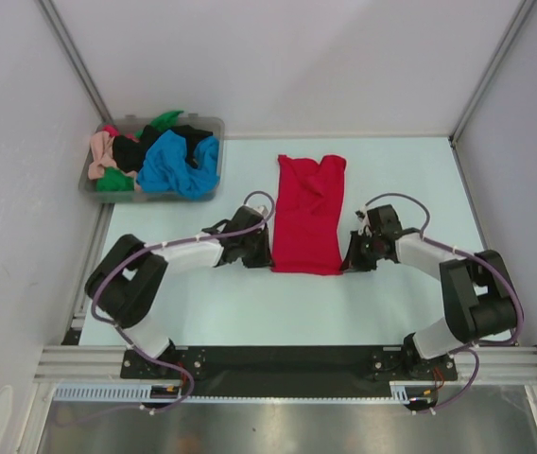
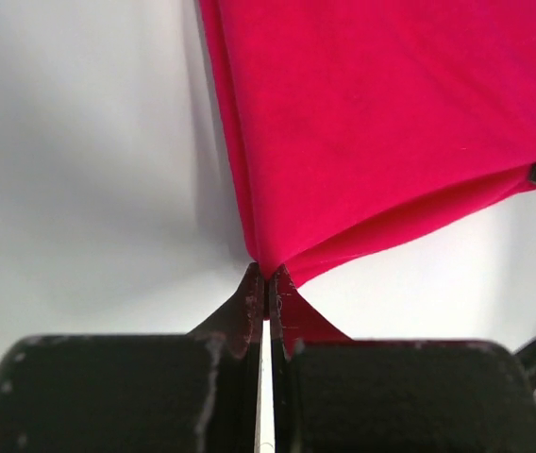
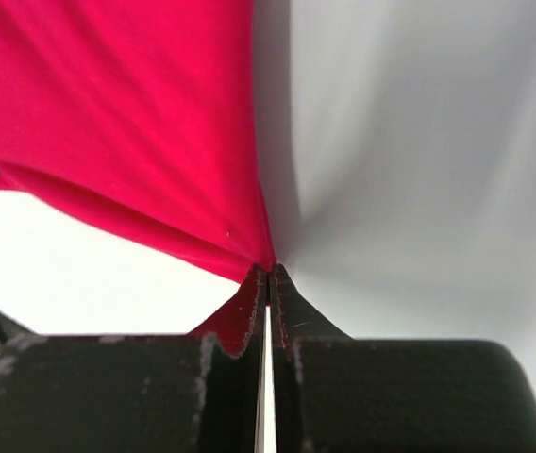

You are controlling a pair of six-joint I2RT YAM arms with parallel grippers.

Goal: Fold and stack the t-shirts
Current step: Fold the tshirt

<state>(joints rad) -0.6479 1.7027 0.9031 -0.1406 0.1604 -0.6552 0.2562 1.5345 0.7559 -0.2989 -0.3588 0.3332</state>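
Observation:
The large red t-shirt (image 1: 308, 214) lies lengthwise in the middle of the table, folded to a narrow strip. My left gripper (image 1: 265, 253) is shut on its near left corner; the left wrist view shows the red cloth (image 2: 381, 123) pinched between the fingertips (image 2: 252, 288). My right gripper (image 1: 349, 257) is shut on its near right corner; the right wrist view shows the cloth (image 3: 108, 113) pinched at the fingertips (image 3: 282, 283). The near hem is stretched between the two grippers. Other t-shirts in blue (image 1: 179, 165), black, green and peach-pink lie heaped at the back left.
A clear grey plastic bin (image 1: 150, 192) at the back left holds the heap of shirts. White walls stand on the left, right and back. The table surface (image 1: 250, 312) is pale. A metal rail runs along the near edge.

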